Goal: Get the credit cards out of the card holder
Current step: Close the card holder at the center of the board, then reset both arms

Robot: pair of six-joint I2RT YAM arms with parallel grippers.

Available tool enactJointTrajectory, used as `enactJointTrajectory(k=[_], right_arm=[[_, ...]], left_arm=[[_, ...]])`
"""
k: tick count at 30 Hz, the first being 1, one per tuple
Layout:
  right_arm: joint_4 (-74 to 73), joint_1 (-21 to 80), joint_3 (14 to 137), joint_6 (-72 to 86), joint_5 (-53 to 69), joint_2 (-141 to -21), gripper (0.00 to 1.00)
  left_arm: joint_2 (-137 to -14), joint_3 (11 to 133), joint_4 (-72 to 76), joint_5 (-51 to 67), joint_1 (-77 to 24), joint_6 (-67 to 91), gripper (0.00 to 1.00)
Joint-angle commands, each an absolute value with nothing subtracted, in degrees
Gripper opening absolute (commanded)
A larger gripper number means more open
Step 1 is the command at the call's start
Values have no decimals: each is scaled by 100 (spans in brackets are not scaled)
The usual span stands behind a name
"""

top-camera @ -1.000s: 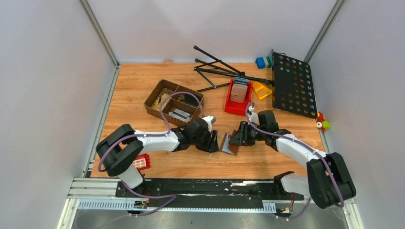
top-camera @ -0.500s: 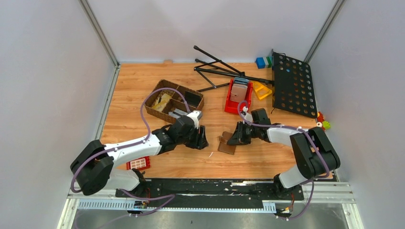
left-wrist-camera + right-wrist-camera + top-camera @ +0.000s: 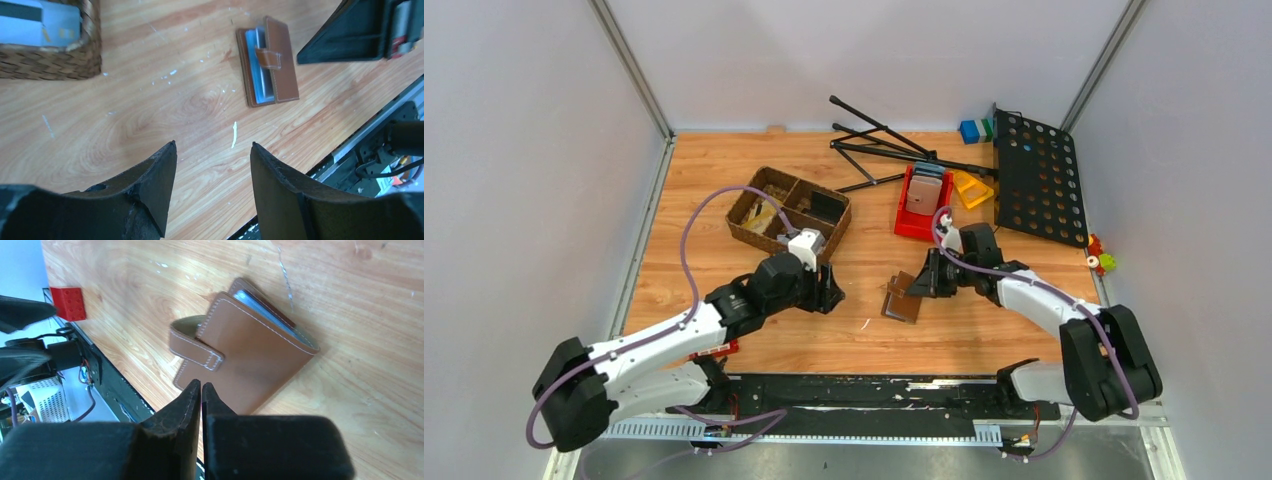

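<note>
Honestly, the card holder [image 3: 902, 300] looks like the easy-but-annoying kind of thing: light, with floppy leather-look covers that'll probably slide on the wood if you push from one side only. It's lying roughly mid-counter, a bit toward the near edge and slightly right of centre. The tab [image 3: 195, 352] is undone and the cover isn't quite shut.

The credit cards [image 3: 257, 82] are tucked inside, with just a pale bluish-grey strip peeking out along one long side. My guess is they're thin, stiff and slick. That exposed edge is where I'd pinch, with something pinning the brown cover down so the whole holder doesn't come along for the ride.

The right gripper [image 3: 201, 392] has its fingers pressed together with nothing between them. Its tip hangs just over the holder's edge by the tab, and I can't tell from the wrist view if it's actually touching. That arm is stretched out low from the near right corner, bent in toward the middle.

The left gripper [image 3: 212, 170] is spread wide and empty, hovering above bare wood well apart from the holder and pointed its way. Its arm reaches in from the near left corner and ends just on the near side of the wicker basket [image 3: 789, 210].
</note>
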State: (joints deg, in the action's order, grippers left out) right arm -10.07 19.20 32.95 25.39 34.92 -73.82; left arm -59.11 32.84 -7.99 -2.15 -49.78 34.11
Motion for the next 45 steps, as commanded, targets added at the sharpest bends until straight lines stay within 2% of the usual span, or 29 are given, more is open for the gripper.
enactJointTrajectory(k=[1,7,9,10,11,12,15,18,20,23,24,25,26,28,31,37,41,45], right_arm=[[-796,1937,3005,2453,3409,-7840,4],[-704,1942,3195,2389,3200,-8744,0],[-755,1941,3245,2399,3232,-8628,0],[-839,1938,3278,2383,3187,-8400,0],[-963,1942,3323,2337,3114,-8182,0],[-1132,1942,3415,2280,3010,-7972,0],[-1685,1934,3604,2050,2553,-7179,1],[-1866,1933,3640,1891,2061,-6252,9],[-1810,1933,3592,1807,1690,-5628,21],[-1515,1931,3385,1708,818,-4754,50],[-1375,1933,3285,1775,494,-4578,76],[-1209,1934,3185,1950,129,-4450,97],[-1067,1934,3072,2255,-366,-4338,100],[-733,1934,2912,2542,-983,-4139,100],[-270,1934,2773,1297,-1102,-3899,100],[1058,1676,2125,49,-1570,-3883,100],[1869,1473,1873,-322,-1929,-4438,100],[2801,1108,1556,-338,-1819,-5291,100]], left_arm=[[-5319,3132,-794,-700,-4948,3255,64],[-4196,2730,-810,-1042,-4948,3161,68],[-3793,2664,-915,-1215,-4948,3025,73],[-3582,2620,-953,-1282,-4948,2910,81],[-3373,2578,-1002,-1393,-4948,2818,94],[-3163,2534,-1080,-1567,-4948,2748,99],[-2624,2545,-1434,-2179,-4944,2525,100],[-2213,2623,-1734,-2826,-4948,2258,100],[-2041,2572,-1750,-3425,-4948,2078,100],[-1872,2286,-1408,-3963,-4941,1667,100],[-1869,2228,-1293,-4130,-4940,1594,100],[-1888,2186,-1156,-4246,-4938,1496,100],[-1937,2127,-966,-4328,-4939,1358,100],[-2133,1916,-348,-4515,-4920,985,100],[-2592,1666,518,-4835,-4611,460,100],[-3483,1289,1535,-3117,-2239,776,100],[-4034,1169,2238,-2458,-1177,683,100],[-5262,826,3815,-1961,-475,601,97]])
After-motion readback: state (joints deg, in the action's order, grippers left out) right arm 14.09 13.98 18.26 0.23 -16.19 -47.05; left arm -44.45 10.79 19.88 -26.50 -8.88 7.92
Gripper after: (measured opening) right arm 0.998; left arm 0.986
